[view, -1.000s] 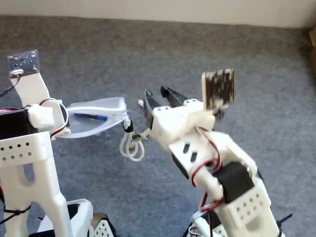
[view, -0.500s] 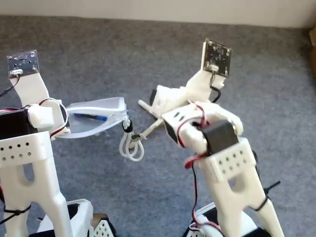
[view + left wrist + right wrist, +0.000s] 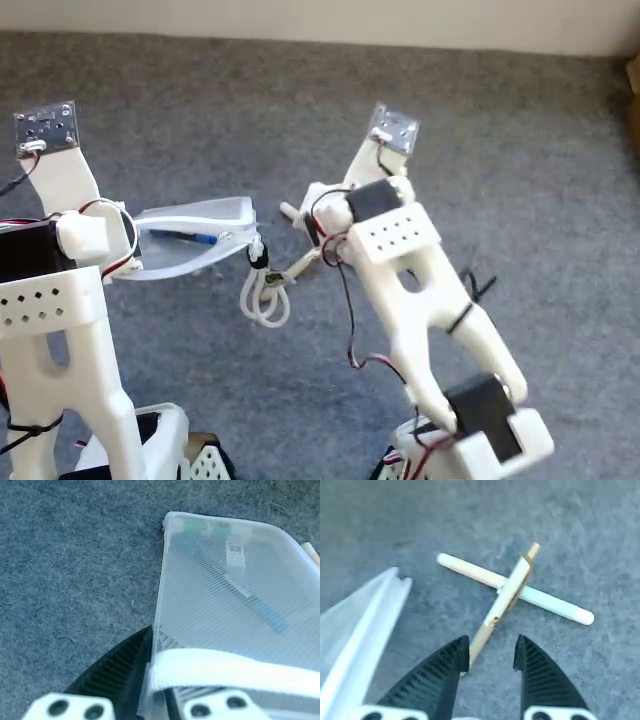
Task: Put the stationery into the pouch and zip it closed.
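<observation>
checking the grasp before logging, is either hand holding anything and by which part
Left hand grips the translucent striped pouch by its white-banded edge. Right hand hangs open over the tan pen, holding nothing.

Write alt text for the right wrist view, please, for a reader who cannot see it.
The right gripper is open above a tan pen that lies crossed over a white pen on grey carpet. An edge of the translucent pouch sits to one side.
</observation>
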Available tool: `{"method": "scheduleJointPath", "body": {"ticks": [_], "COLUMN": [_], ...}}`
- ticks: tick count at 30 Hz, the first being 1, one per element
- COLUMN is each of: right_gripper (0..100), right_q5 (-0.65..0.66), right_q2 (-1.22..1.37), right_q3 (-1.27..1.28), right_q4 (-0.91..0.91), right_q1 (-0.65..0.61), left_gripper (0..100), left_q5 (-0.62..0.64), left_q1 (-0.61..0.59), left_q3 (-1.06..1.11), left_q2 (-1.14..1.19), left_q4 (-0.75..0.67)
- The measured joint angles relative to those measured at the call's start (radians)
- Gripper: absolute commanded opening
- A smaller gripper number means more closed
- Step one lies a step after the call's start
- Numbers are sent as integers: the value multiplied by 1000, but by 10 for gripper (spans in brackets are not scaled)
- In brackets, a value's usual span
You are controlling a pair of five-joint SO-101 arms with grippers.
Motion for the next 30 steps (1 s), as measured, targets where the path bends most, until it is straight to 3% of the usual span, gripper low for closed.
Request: {"method": "scheduleJointPath", "body": {"ticks": [18,30], "right_gripper": [141,141], "right_q5": [-43,-43], "right_q2": [141,374], "right_q3": [-3,-201], "right_q4": [-55,-5], "right_q1": [60,91], "left_gripper": [7,7], "left_q5": [0,0], "left_q1": [0,0], "left_q3": [0,0], "left_q2": [0,0], "left_q4": [0,0]}}
